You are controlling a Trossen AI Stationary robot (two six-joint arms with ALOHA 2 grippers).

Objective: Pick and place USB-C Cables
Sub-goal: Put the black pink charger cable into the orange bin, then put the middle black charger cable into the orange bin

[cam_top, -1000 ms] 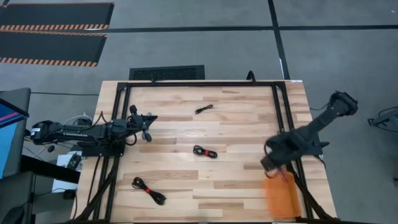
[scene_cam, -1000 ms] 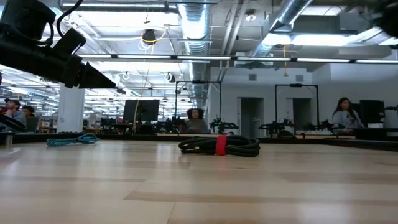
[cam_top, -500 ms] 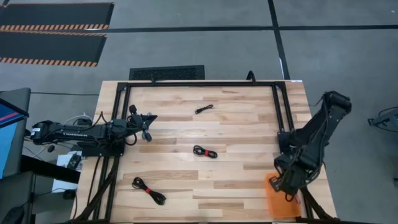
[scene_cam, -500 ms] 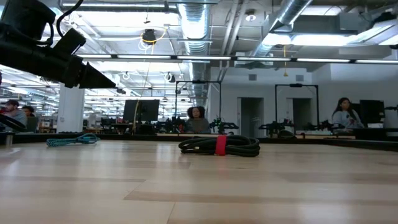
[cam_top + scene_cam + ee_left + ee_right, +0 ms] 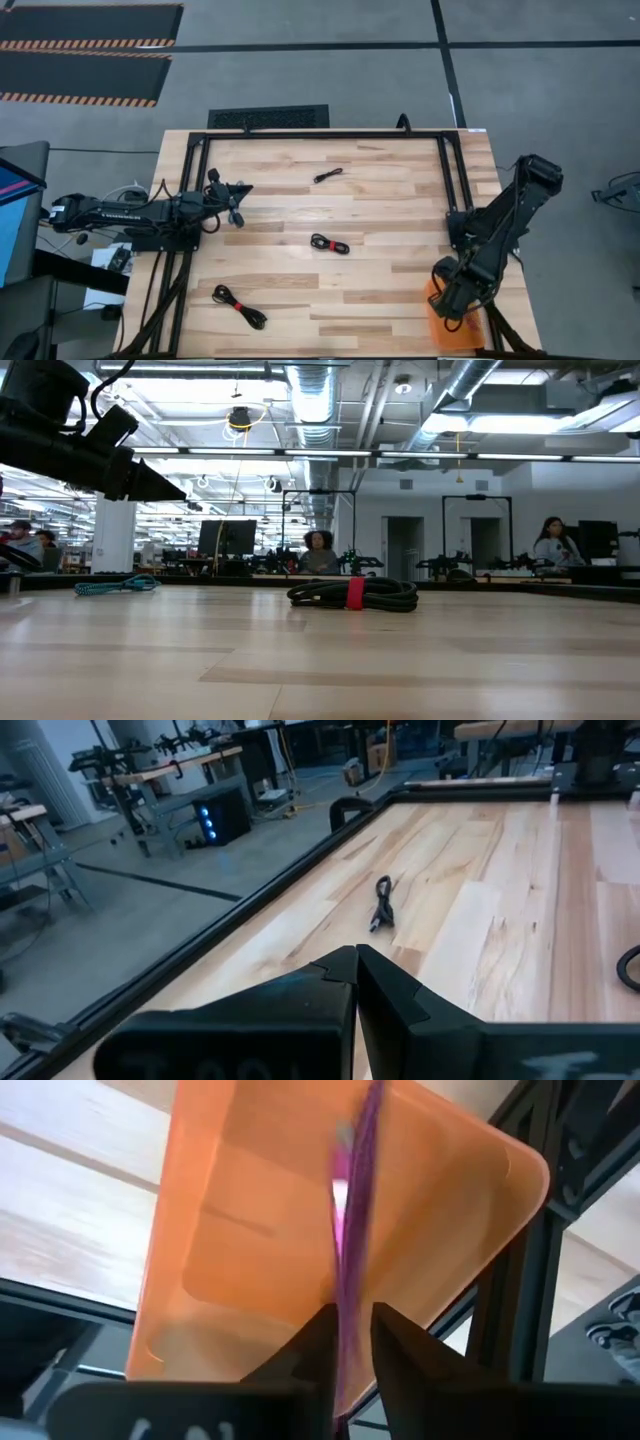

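The right gripper [image 5: 347,1342] hangs directly over an orange bin [image 5: 250,1270] at the table's near right corner, its fingers opening around a thin purple cable [image 5: 357,1190] that dangles down toward the bin floor. That cable is just being released, so this placing looks nearly finished but not done. The bin itself appears empty otherwise (as far as the wrist view shows).

Still left on the table [image 5: 400,190], judging from above, are several coiled cables. Nearest the front edge, on the left side, lies a black-and-red bundle [image 5: 238,306], well apart from both grippers. At the table's middle sits a second black-and-red bundle [image 5: 329,244], between the two arms. Farther back lies a small black cable [image 5: 327,175], folded into a small bundle, near the rear rail. The low view also shows a teal cable [image 5: 116,585] off to one side in the distance.

The left gripper [image 5: 232,203] waits at the table's left edge, its fingers pressed together and holding nothing; the small black cable lies ahead of it, well apart.
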